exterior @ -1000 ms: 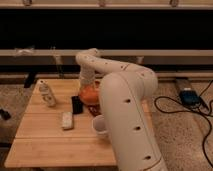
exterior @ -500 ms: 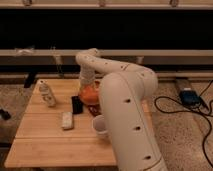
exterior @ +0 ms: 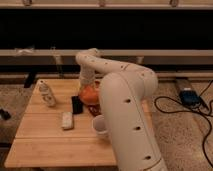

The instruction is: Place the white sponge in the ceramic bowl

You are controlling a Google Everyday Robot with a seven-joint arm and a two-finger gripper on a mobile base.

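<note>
The white sponge [exterior: 66, 120] lies flat on the wooden table [exterior: 45, 145], left of centre. The orange ceramic bowl [exterior: 89, 95] sits further back, to the right of the sponge, partly hidden by my arm. My white arm [exterior: 125, 105] reaches from the lower right over the table and bends down at the back. My gripper [exterior: 87, 82] hangs right above the bowl's far side, well away from the sponge.
A black rectangular block [exterior: 77, 105] lies between sponge and bowl. A white bottle-shaped object [exterior: 47, 93] stands at the back left. A white cup [exterior: 100, 126] sits beside my arm near the middle. Cables and a blue box [exterior: 189, 96] lie on the floor at the right.
</note>
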